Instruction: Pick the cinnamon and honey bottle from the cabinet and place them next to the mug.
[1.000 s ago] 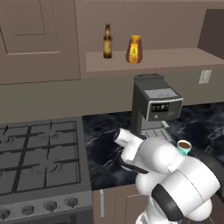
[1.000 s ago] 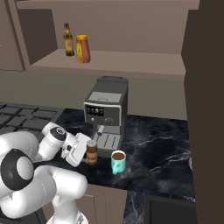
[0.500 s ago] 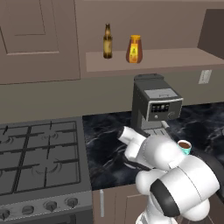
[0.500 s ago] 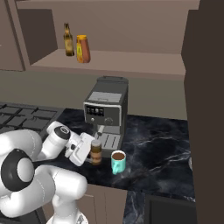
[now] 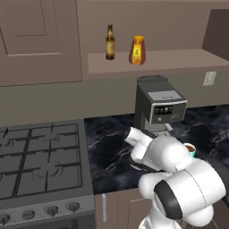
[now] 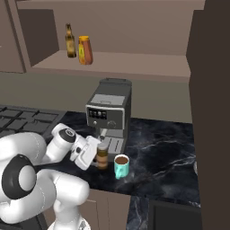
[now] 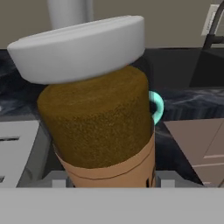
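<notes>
Right base view: I see a black marble counter (image 6: 161,148) with white veining under taupe-brown wall cabinetry, and a dark panel closing off my right edge.
Cabinet: the cabinet (image 6: 134,60) has a long flat shelf ledge running above the counter; in the left base view the same ledge (image 5: 179,60) sits over a grey backsplash.
Stove: a gas stove (image 5: 38,156) with black grates sits left of the counter, knobs along its front.
Coffee machine: a grey coffee machine (image 6: 109,116) stands at the back of the counter, under the shelf.
Cinnamon: the cinnamon (image 6: 102,157) is down at the counter, just in front of the machine's tray and just left of the mug; I cannot tell whether its base touches the marble.
Cinnamon axis: long axis upright from the base cameras; in the hand view the jar (image 7: 103,131) leans slightly, pale lid uppermost.
Gripper: the gripper (image 6: 96,155) is clamped on the cinnamon, reaching in from the jar's left.
Mug: the teal mug (image 6: 121,166) stands upright with dark liquid inside; I see its rim behind the arm in the left base view (image 5: 190,148).
Honey bottle: the honey bottle (image 6: 85,50) stands upright on the shelf, cap up, label facing out.
Brown bottle: a slender dark brown bottle (image 6: 70,41) stands upright just left of the honey.
</notes>
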Available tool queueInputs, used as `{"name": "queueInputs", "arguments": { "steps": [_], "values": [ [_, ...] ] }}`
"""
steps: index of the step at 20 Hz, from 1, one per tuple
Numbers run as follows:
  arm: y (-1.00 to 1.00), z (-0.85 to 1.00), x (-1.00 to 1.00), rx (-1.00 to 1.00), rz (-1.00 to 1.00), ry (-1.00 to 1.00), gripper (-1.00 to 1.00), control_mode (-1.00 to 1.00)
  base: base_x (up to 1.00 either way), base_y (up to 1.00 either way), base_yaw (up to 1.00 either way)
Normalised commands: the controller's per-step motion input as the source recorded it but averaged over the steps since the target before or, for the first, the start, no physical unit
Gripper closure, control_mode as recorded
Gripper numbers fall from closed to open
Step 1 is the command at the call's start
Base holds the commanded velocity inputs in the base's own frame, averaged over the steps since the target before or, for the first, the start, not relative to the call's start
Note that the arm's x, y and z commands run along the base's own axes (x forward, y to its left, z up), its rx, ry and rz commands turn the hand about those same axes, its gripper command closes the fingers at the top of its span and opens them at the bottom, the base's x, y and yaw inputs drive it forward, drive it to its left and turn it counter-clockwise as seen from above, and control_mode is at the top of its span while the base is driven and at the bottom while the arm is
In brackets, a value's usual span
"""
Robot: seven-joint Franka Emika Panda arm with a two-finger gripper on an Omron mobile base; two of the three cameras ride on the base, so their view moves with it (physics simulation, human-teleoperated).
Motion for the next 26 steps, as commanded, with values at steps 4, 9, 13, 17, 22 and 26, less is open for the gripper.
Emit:
{"name": "queueInputs", "arguments": {
  "steps": [4, 9, 13, 17, 22, 26],
  "values": [
    [-0.13, -0.16, 0.00, 0.00, 0.00, 0.00, 1.00, -1.00, 0.00, 0.00, 0.00],
    [-0.12, -0.17, 0.00, 0.00, 0.00, 0.00, 1.00, -1.00, 0.00, 0.00, 0.00],
    [0.00, -0.29, 0.00, 0.00, 0.00, 0.00, 1.00, -1.00, 0.00, 0.00, 0.00],
    [0.00, -0.30, 0.00, 0.00, 0.00, 0.00, 1.00, -1.00, 0.00, 0.00, 0.00],
    [0.00, -0.15, -0.10, 0.00, 0.00, 0.00, 1.00, -1.00, 0.00, 0.00, 0.00],
    [0.00, -0.01, -0.21, 0.00, 0.00, 0.00, 1.00, -1.00, 0.00, 0.00, 0.00]
  ]
}}
